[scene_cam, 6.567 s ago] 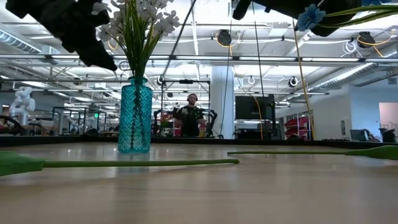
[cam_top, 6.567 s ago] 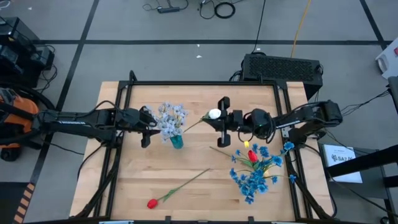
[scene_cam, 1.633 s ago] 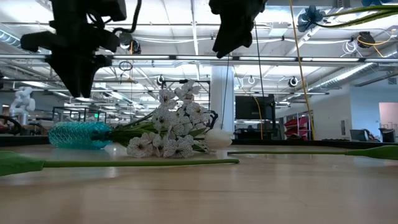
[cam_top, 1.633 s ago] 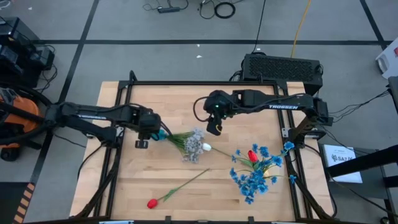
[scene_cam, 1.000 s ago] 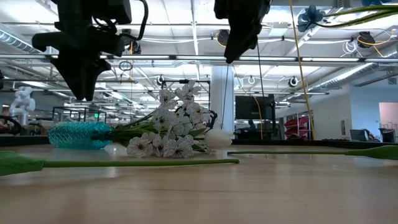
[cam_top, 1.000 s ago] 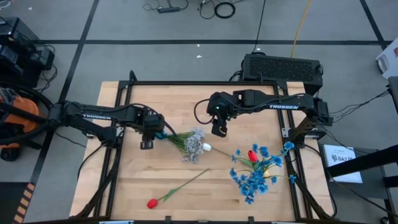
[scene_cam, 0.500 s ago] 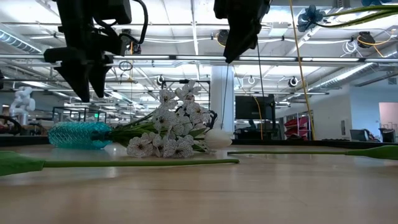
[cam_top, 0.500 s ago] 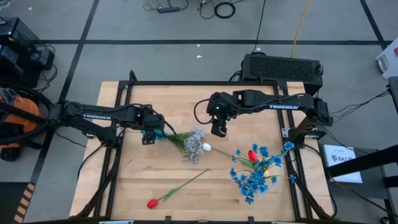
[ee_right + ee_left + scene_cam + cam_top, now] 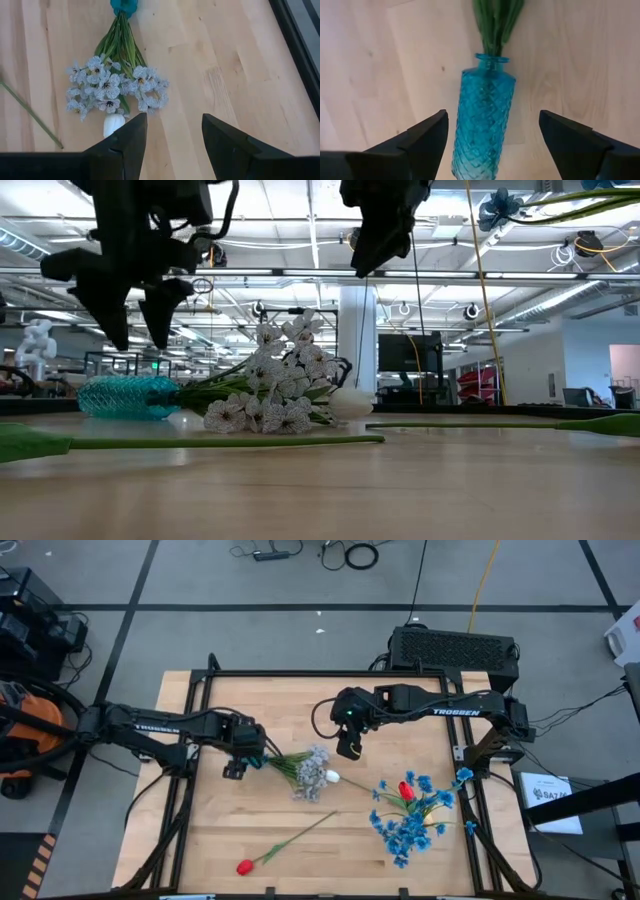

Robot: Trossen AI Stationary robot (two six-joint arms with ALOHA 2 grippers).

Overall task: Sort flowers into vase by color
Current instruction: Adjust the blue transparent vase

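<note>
A teal glass vase (image 9: 482, 125) lies on its side on the table (image 9: 300, 700), pale blue-white sprays (image 9: 312, 772) still stuck in its mouth and spread over the wood. A white tulip bud (image 9: 114, 124) lies against the sprays. My left gripper (image 9: 492, 145) hovers open above the vase (image 9: 128, 395), one finger to each side, touching nothing. My right gripper (image 9: 347, 745) hangs open above the table just beyond the sprays (image 9: 112, 85), with nothing between its fingers. One red tulip (image 9: 243, 866) lies near the front edge.
Bright blue sprays (image 9: 405, 825) with a red tulip (image 9: 406, 788) lie in a heap at the right front. A long green stem (image 9: 230, 442) lies across the near table. A black frame (image 9: 300, 673) rims the table.
My left gripper has opened wide above the lying vase and turned a good way. The vase and the sprays have stayed where they lay.
</note>
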